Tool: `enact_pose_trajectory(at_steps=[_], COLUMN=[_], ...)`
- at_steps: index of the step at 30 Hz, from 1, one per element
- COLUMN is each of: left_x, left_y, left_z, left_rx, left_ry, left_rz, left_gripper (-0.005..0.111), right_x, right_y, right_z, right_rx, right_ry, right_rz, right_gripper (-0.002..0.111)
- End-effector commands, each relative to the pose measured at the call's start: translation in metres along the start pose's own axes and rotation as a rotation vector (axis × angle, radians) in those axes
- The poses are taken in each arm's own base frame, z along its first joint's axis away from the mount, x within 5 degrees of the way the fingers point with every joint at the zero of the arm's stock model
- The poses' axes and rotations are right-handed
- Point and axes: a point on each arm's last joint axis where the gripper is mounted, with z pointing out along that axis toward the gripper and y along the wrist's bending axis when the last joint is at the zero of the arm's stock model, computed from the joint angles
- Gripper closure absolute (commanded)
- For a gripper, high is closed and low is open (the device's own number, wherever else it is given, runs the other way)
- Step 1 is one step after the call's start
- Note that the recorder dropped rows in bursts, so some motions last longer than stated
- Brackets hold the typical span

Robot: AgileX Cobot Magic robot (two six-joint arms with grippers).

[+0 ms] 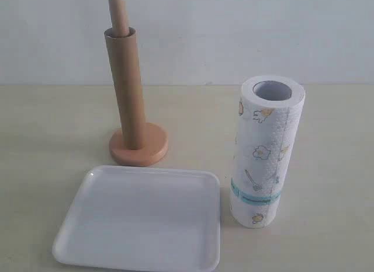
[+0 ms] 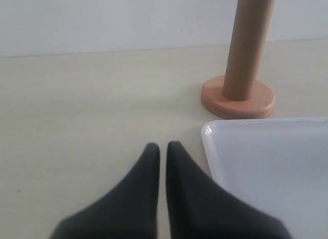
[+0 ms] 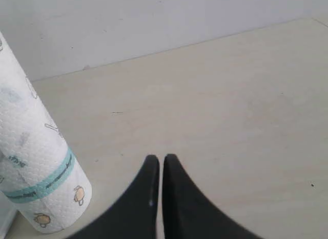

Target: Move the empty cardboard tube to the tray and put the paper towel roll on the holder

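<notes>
The empty cardboard tube [image 1: 125, 88] stands upright, sleeved over the dowel of the wooden holder [image 1: 156, 145] — only the post's rounded tip pokes out above it. Just in front lies the white tray [image 1: 140, 225]. To its right the paper towel roll [image 1: 266, 152] stands on end on the pale table [image 1: 333, 167], teal band low. The left gripper [image 2: 163, 145] hangs beside the tray's corner, the right gripper [image 3: 157, 158] near the roll — both with fingers pressed together, holding nothing.
</notes>
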Motion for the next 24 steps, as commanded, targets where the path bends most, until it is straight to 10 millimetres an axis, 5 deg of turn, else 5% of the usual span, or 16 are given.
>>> enact_pose_trajectory(at_steps=[1, 8, 15, 24], left_x=[0.001, 0.000, -0.074, -0.119], left_y=[0.000, -0.001, -0.010, 0.002], left_z=[0.000, 0.000, -0.035, -0.060], left_rx=[-0.002, 0.008, 0.130, 0.089], left_ry=[-0.003, -0.007, -0.240, -0.654], left_rz=[-0.002, -0.014, -0.242, -0.406], left_gripper=[0.103, 0.103, 0.103, 0.103], right_x=[-0.001, -0.001, -0.001, -0.001], right_y=[0.000, 0.000, 0.000, 0.000], right_z=[0.000, 0.000, 0.000, 0.000], right_rx=[0.000, 0.000, 0.000, 0.000], right_ry=[-0.011, -0.011, -0.011, -0.011], right_rz=[-0.003, -0.003, -0.005, -0.005], right_gripper=[0.106, 0.106, 0.106, 0.106])
